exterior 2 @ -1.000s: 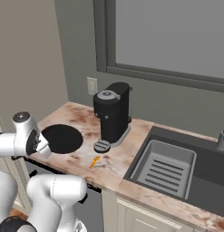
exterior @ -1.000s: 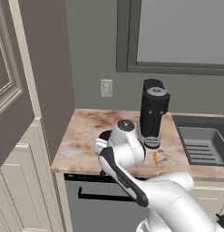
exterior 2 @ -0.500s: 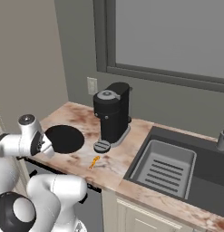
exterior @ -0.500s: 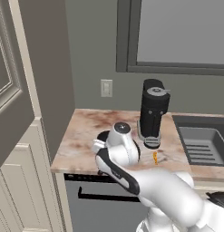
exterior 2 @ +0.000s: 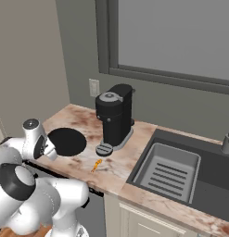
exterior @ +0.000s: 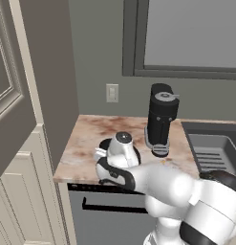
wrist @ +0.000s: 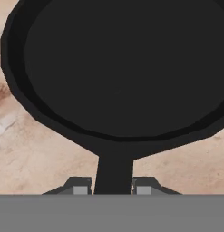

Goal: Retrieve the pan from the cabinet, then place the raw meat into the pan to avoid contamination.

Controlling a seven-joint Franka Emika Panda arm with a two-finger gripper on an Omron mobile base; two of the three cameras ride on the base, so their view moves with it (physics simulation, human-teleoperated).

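The black pan (wrist: pixel 127 68) is low over the marble counter, and whether it touches I cannot tell. Its straight handle (wrist: pixel 113 174) runs down between my two finger tips. My gripper (wrist: pixel 113 189) is shut on that handle. From the right base view the pan (exterior 2: pixel 67 141) lies at the counter's left end, with my gripper (exterior 2: pixel 51 151) at its near-left side. The raw meat (exterior 2: pixel 96 165), a tiny orange piece, lies on the counter right of the pan, in front of the coffee machine. The cream cabinet (exterior: pixel 28 191) stands at the left, its upper door (exterior: pixel 9 95) swung open.
A black coffee machine (exterior 2: pixel 115 118) stands behind the meat, close to the pan's right side. A sink with a ribbed basin (exterior 2: pixel 169 169) lies further right. The dark dishwasher front (exterior: pixel 110 215) is below the counter edge. A wall socket (exterior: pixel 112 93) is on the back wall.
The arm has shifted its wrist and elbow a little. The hand and the pan have come down slightly towards the counter. The grip on the handle is unchanged.
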